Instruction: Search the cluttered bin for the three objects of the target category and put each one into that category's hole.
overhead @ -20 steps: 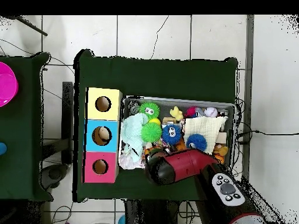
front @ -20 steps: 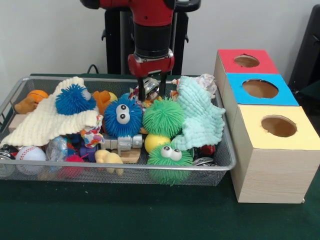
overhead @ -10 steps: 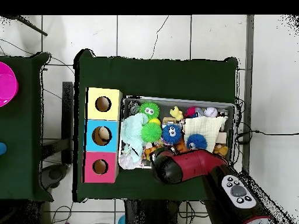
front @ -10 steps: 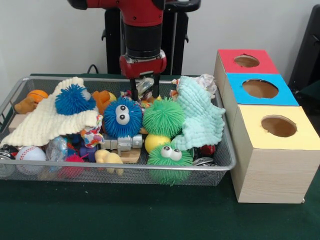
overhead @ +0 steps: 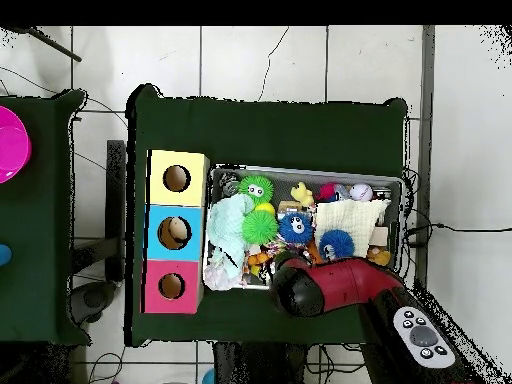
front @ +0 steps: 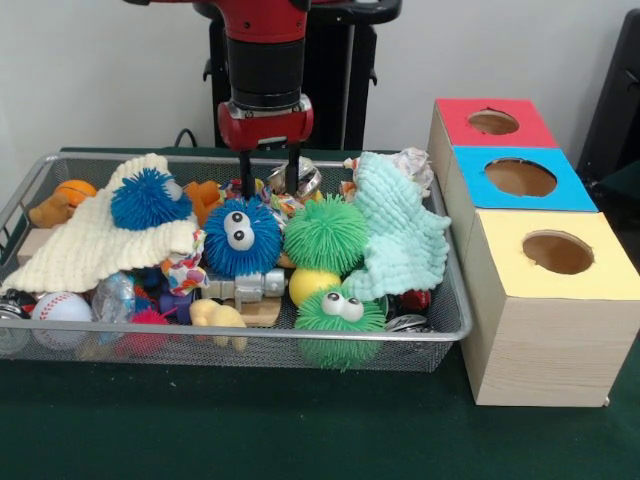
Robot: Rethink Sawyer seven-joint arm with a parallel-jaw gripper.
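The wire mesh bin (front: 250,331) holds several toys; it also shows in the overhead view (overhead: 401,196). My gripper (front: 268,186) is open. It hangs at the bin's back, just behind the googly-eyed blue spiky ball (front: 239,238), with its fingers straddling toys there. A shiny printed wrapper (front: 308,178) lies just right of the fingers. The polka-dot wrapper (front: 185,272) lies under the cream cloth's corner. A whitish see-through wrapper (front: 411,160) peeks out behind the mint cloth (front: 398,236). The yellow-faced box's hole (front: 557,252) is at the right; it also shows in the overhead view (overhead: 177,178).
A cream knitted cloth (front: 95,240) covers the bin's left with a blue spiky ball (front: 146,198) on it. Green spiky balls (front: 326,234) sit mid-bin. The blue-faced (front: 520,177) and red-faced (front: 493,122) boxes stand behind the yellow one. The arm (overhead: 345,290) covers the bin's back edge in the overhead view.
My gripper has moved left along the bin's back, from behind the green ball to behind the blue googly-eyed ball. The blue ball has turned a little. The shiny wrapper stays near the fingers.
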